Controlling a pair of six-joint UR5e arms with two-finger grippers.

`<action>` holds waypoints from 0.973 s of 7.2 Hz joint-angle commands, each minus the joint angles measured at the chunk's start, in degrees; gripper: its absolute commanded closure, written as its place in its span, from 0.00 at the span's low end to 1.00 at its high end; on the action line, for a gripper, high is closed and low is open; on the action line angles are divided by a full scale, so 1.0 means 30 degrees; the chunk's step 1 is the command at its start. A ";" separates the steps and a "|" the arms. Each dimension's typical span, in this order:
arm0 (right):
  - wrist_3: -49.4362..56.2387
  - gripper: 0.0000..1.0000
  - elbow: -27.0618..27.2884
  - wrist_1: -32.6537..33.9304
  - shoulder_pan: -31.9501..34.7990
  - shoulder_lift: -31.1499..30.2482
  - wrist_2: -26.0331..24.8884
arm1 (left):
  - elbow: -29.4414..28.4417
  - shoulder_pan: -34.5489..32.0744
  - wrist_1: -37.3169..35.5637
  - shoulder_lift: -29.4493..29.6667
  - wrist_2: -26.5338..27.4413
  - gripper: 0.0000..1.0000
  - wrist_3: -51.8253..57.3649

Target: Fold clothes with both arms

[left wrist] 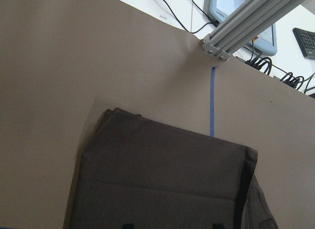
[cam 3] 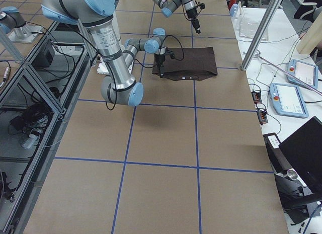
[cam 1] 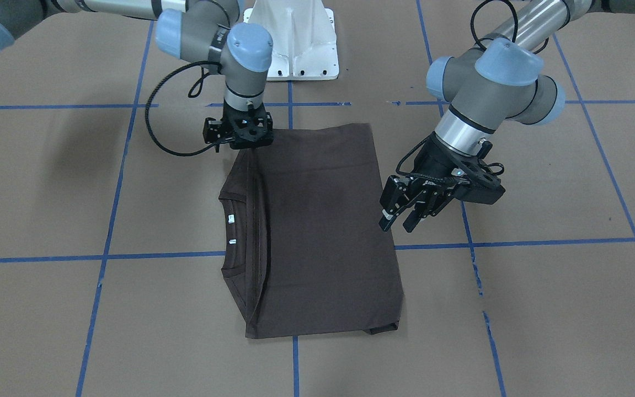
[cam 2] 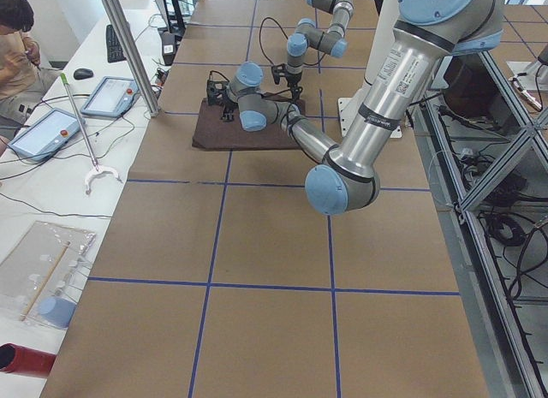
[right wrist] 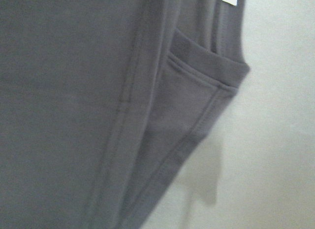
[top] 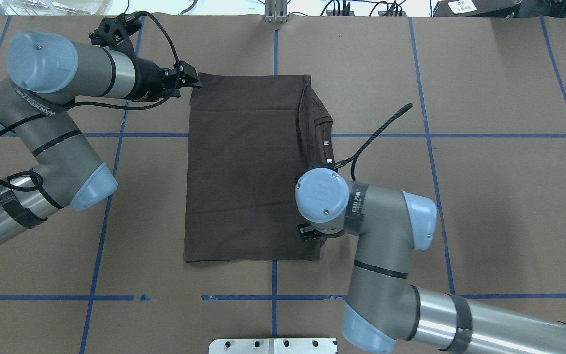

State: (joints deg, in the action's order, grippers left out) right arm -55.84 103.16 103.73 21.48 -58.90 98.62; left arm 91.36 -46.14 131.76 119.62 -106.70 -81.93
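Brown-grey cloth, the shirt [cam 1: 323, 220] lies flat on the paper-covered surface [cam 1: 543, 309] in front of the white pedestal [cam 1: 294, 49], already narrowed to a rectangle, and no basket or box shows near it. The left hand [cam 1: 398, 223] hangs with fingers [cam 1: 388, 212] spread by the fold-side corner farthest from the pedestal, while the right hand [cam 1: 243, 141] sits at the corner nearest the pedestal, on the side of the white tags [cam 1: 231, 219], and I cannot tell whether it is spread or pinching. The crosswise fold seems in hand: next, both hands need matching corners of one end to carry over the other.
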 commanded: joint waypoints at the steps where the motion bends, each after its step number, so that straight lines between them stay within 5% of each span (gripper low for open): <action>1: -0.1492 0.00 0.1917 -0.0037 -0.0213 -0.1559 -0.0177 | 0.0102 0.0000 -0.0063 0.0027 0.0000 0.38 -0.0025; 2: -0.4413 0.00 0.0403 -0.0327 -0.0361 0.0106 -0.0265 | 0.0131 0.0000 -0.0092 0.0027 -0.0029 0.38 -0.0025; 5: -1.5518 0.05 -0.1802 -0.8283 -0.2060 -0.0493 -0.2724 | 0.0132 0.0000 -0.0122 0.0027 -0.0001 0.39 0.0033; 7: -1.7007 0.40 -0.1605 -0.8240 -0.1975 -0.0609 -0.2727 | 0.0132 0.0000 -0.0151 0.0056 -0.0030 0.39 0.0033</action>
State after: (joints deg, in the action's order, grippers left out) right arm -103.07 98.67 80.08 15.92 -60.46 90.80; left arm 91.75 -46.14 131.34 119.73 -106.76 -81.84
